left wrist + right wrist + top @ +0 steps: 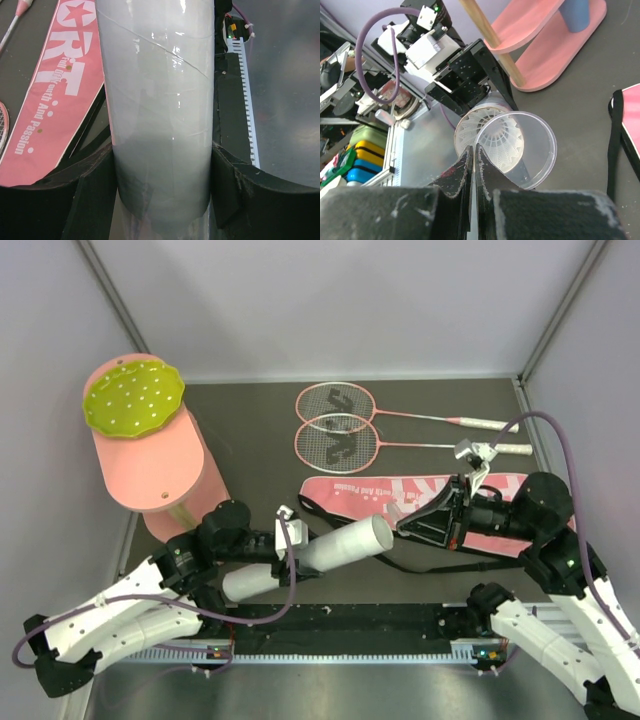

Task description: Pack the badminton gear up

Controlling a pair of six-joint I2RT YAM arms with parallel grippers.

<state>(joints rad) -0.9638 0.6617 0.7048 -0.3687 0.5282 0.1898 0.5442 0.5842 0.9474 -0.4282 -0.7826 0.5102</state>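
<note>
My left gripper (290, 546) (162, 175) is shut on the white tube (345, 543) (160, 90), which lies slanted above the table with its mouth toward the right arm. Right at that mouth, my right gripper (403, 527) (474, 148) is shut, its tips pinching the rim of a clear round cap (540, 155). A white shuttlecock (470, 127) sits in the tube's mouth, skirt outward. The pink bag lettered "SPORT" (380, 492) (45, 100) lies flat under the right gripper. Two pink rackets (335, 398) (335, 445) lie side by side behind it.
A big pink tiered shelf with a yellow-green dotted disc (132, 395) stands at the back left, close to the left arm. A black strip (340, 625) and a white toothed rail (300, 652) run along the near edge. Grey walls close in three sides.
</note>
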